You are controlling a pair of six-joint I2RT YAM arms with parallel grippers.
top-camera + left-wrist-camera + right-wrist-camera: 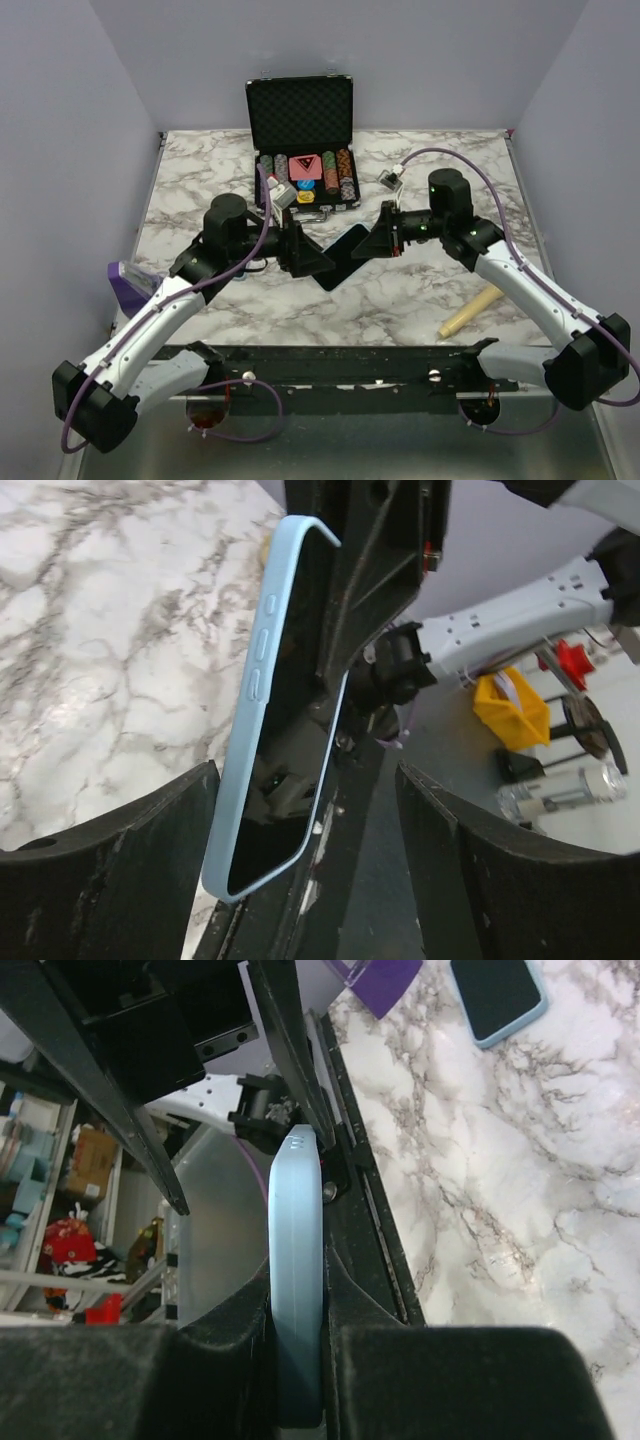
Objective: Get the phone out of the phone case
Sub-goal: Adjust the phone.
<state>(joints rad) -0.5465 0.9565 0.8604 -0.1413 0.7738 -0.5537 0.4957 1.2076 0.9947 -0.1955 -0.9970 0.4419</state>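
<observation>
Seen from above, the two arms are meeting over the middle of the counter (420,290). The thing between them is showing only as a dark tilted slab, and which tool is carrying it is hard to make out there.

The right wrist camera is making that clear: the right tool (298,1330) is clamping the light blue phone case (297,1260) edge-on, its fingers pressing on both flat sides. The left wrist camera is showing the phone (268,830) sitting inside the case, dark glass framed by the blue rim, with the side buttons facing the lens. The left tool (310,820) is standing wide, and the lower end of the case is lying between its fingers, just beside the one on the left of that view. Whether they are touching I cannot tell.

Only the right wrist view is showing a second slab (498,1000), dark-faced and blue-rimmed, lying flat on the counter near a purple object (385,975) that the frame is cutting off. I cannot pick that slab out from above.

Only the top view is taking in the open chip case (300,110) at the back and the wooden stick (470,312) near the right arm.
</observation>
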